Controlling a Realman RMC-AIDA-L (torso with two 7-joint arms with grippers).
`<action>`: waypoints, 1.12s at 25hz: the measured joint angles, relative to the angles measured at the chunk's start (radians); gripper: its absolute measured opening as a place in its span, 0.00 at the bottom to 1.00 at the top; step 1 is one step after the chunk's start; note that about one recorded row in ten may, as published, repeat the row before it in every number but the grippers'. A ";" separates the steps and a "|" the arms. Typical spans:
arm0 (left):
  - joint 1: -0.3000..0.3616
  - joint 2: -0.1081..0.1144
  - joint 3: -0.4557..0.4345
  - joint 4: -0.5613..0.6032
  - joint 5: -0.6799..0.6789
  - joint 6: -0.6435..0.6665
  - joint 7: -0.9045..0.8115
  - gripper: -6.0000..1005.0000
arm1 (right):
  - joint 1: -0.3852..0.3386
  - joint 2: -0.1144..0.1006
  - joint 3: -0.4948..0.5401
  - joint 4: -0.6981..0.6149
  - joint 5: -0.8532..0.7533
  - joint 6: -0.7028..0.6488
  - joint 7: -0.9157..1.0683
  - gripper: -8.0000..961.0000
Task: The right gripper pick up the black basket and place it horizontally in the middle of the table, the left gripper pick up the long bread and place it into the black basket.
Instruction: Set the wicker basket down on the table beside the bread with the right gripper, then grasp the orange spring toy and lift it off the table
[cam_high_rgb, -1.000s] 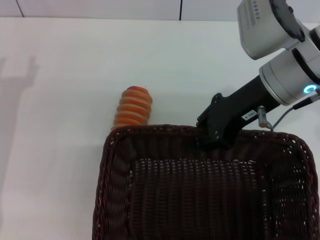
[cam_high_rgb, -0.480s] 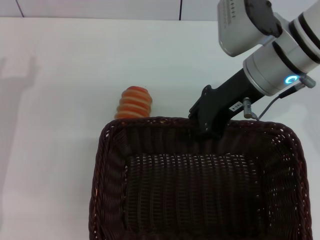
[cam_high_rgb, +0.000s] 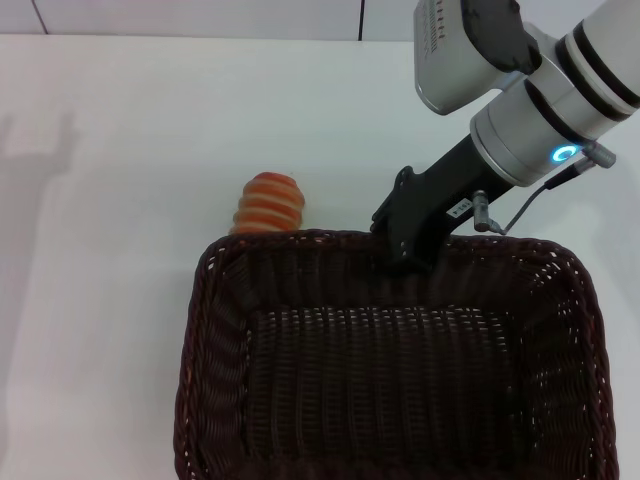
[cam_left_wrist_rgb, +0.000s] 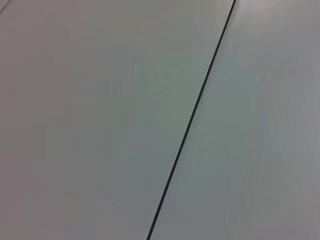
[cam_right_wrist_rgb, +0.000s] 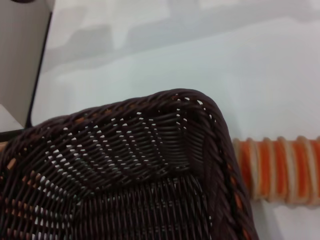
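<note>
— Where is your right gripper (cam_high_rgb: 405, 262) now?

— At the far rim of the black basket (cam_high_rgb: 250, 400), a little right of the rim's middle. It is clamped on that rim; the tips are down against the weave, one side inside, one outside.

— And the basket itself?

— It lies wide across the near part of the table (cam_high_rgb: 120, 150), open side up — whether it rests on the surface or hangs just above, I cannot tell.

— The long bread (cam_high_rgb: 267, 204)?

— On the table just behind the basket's far left corner, partly hidden by the rim. My right wrist camera shows its orange and cream stripes beside that corner.

— Your left gripper?

— Not in view; its camera sees only a pale surface with a dark seam (cam_left_wrist_rgb: 192, 117).
</note>
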 joint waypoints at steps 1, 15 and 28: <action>0.000 0.000 0.000 0.000 0.000 0.000 0.000 0.86 | 0.000 0.000 0.000 0.000 0.000 0.000 0.000 0.19; 0.005 -0.003 0.009 0.002 0.000 0.020 -0.003 0.86 | -0.005 0.001 -0.003 -0.018 -0.026 -0.057 0.011 0.39; -0.020 0.000 0.023 0.003 0.000 0.007 -0.005 0.86 | -0.062 -0.007 0.179 -0.165 -0.085 -0.215 -0.017 0.43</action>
